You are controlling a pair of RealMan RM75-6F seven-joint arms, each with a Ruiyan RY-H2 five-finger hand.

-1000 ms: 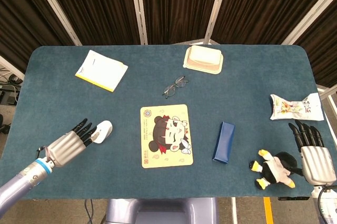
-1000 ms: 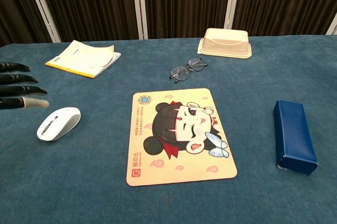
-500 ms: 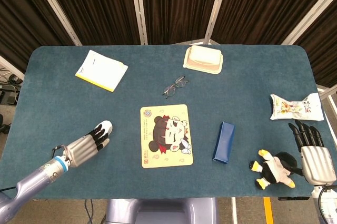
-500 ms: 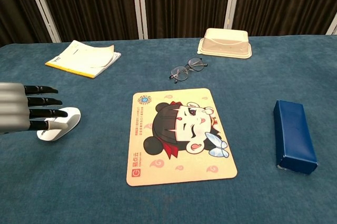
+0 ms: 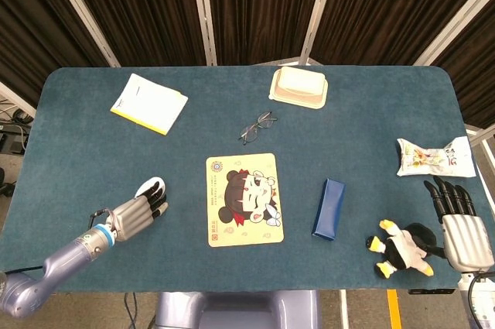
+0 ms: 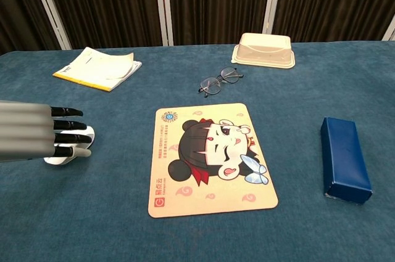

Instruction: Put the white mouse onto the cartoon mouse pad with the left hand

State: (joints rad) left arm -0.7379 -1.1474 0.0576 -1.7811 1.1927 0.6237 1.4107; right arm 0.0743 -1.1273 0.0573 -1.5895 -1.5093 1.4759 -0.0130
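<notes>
The white mouse (image 5: 147, 186) lies on the blue table left of the cartoon mouse pad (image 5: 244, 199), about a hand's width from the pad's left edge. My left hand (image 5: 139, 213) hovers right over the mouse with its fingers stretched out and apart, covering most of it. In the chest view only the far end and lower rim of the mouse (image 6: 57, 161) show under my left hand (image 6: 43, 139), and the mouse pad (image 6: 210, 157) lies bare. My right hand (image 5: 458, 224) hovers at the table's right front corner with its fingers spread, holding nothing.
A yellow-edged booklet (image 5: 148, 103) lies at the back left, with glasses (image 5: 257, 128) and a white box (image 5: 298, 86) behind the pad. A blue case (image 5: 329, 208) sits right of the pad. A penguin toy (image 5: 402, 248) and a snack bag (image 5: 435, 156) lie near my right hand.
My left hand has come down and a little to the right, over the mouse. The mouse has stayed put, and the right hand is still.
</notes>
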